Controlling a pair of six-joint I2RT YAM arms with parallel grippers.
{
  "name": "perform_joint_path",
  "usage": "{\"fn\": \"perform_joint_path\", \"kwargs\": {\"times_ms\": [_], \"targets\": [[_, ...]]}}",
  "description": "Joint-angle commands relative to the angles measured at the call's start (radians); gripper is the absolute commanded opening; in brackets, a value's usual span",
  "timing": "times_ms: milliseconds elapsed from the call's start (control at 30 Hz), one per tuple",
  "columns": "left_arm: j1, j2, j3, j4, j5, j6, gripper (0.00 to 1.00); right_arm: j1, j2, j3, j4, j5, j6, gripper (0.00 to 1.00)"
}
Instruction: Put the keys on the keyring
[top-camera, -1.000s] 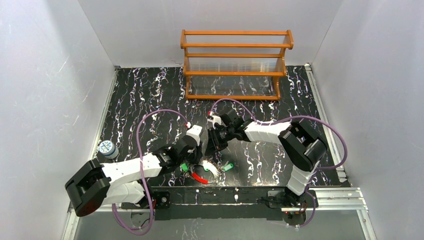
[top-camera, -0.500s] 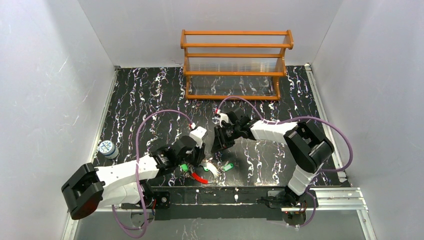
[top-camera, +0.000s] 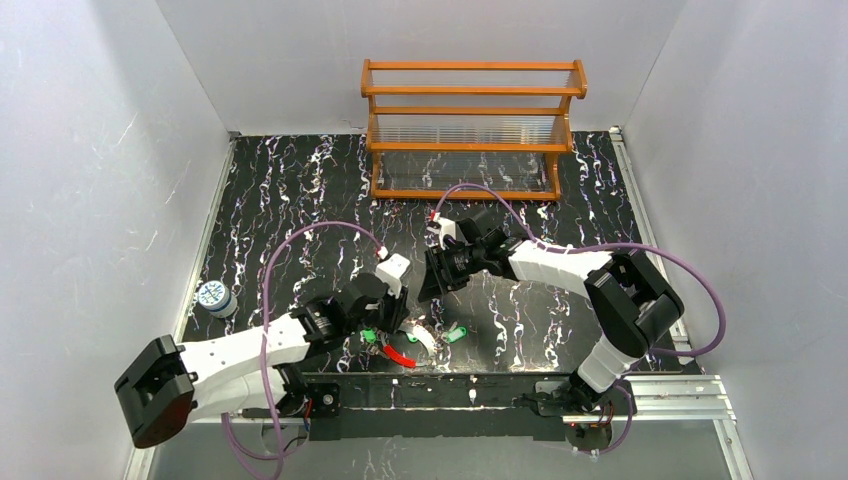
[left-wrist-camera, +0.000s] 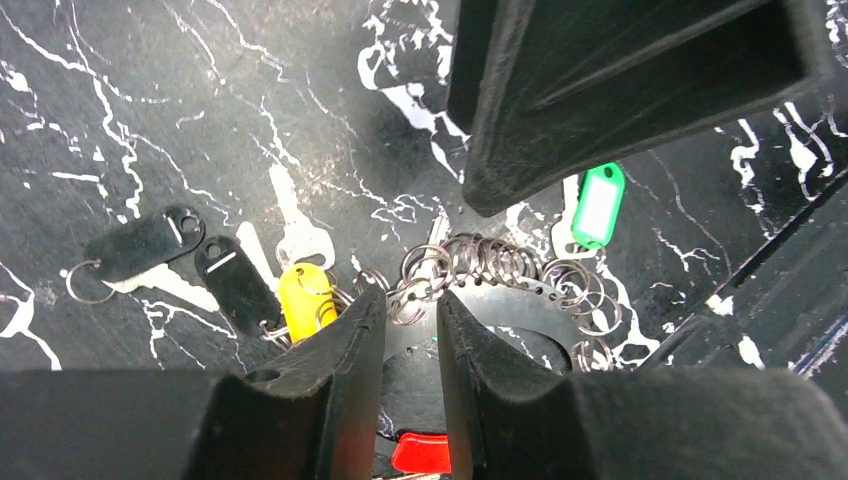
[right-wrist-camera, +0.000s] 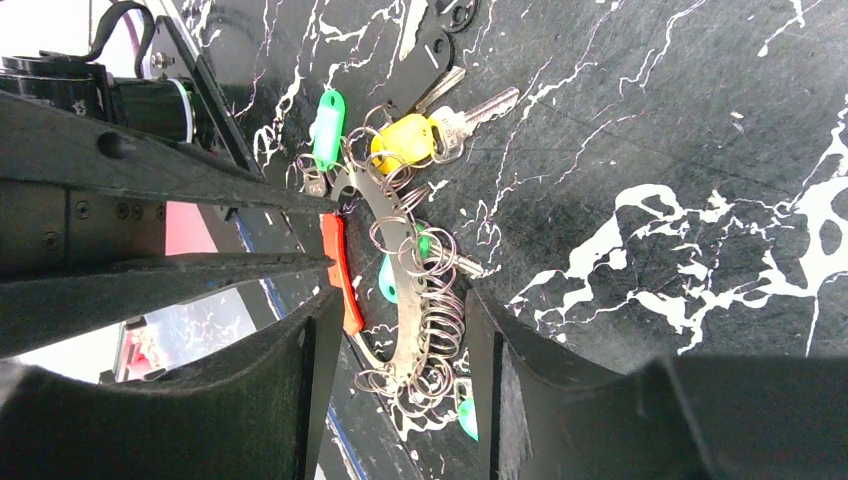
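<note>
Far left on the table (top-camera: 300, 200), near its edge: a small round tin (top-camera: 213, 297), well apart from all the rest. Next to the right, the left gripper (left-wrist-camera: 410, 302), low over the front part of the table, slightly open above the keyring (top-camera: 402, 352); its fingers clear of the metal band, only a narrow gap between. Lying flat near the front edge, the keyring itself: a curved band with a red end and a row of many small wire rings along it. Left of the fingers in the left wrist view, two black tags (left-wrist-camera: 150, 243) and a yellow key (left-wrist-camera: 305, 300); the yellow head just beside the left finger, small rings touching it; bare metal blades close by, flat on the marble. Attachment of the keys to the rings: cannot tell. Right of the band, a green key (left-wrist-camera: 598, 203), near the rings; one more green head partly under the band in the right wrist view. Further right and a little behind, the right gripper (right-wrist-camera: 400, 300), released, jaws wide apart, hanging above the ringed part of the keyring, holding nothing. At the back of the table, right of centre, a wooden rack (top-camera: 470, 120).
</note>
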Motion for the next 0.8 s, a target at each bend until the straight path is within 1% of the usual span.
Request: {"fn": "perform_joint_path", "kwargs": {"times_ms": [0, 133, 267, 500, 767], "targets": [[-0.003, 0.055, 0.054, -0.084, -0.040, -0.082, 0.24, 0.001, -0.004, 0.004, -0.005, 0.008, -0.011, 0.56], [-0.003, 0.135, 0.121, -0.142, -0.072, -0.178, 0.24, 0.001, 0.006, 0.001, -0.005, 0.011, 0.000, 0.55], [-0.003, 0.180, 0.168, -0.191, -0.096, -0.219, 0.25, 0.002, 0.009, -0.004, -0.008, 0.022, 0.003, 0.55], [-0.003, 0.259, 0.214, -0.239, -0.136, -0.232, 0.26, 0.001, 0.020, -0.003, -0.017, 0.029, 0.003, 0.55], [-0.007, 0.345, 0.230, -0.234, -0.150, -0.224, 0.26, 0.001, 0.026, -0.007, -0.019, 0.035, 0.004, 0.55]]}}
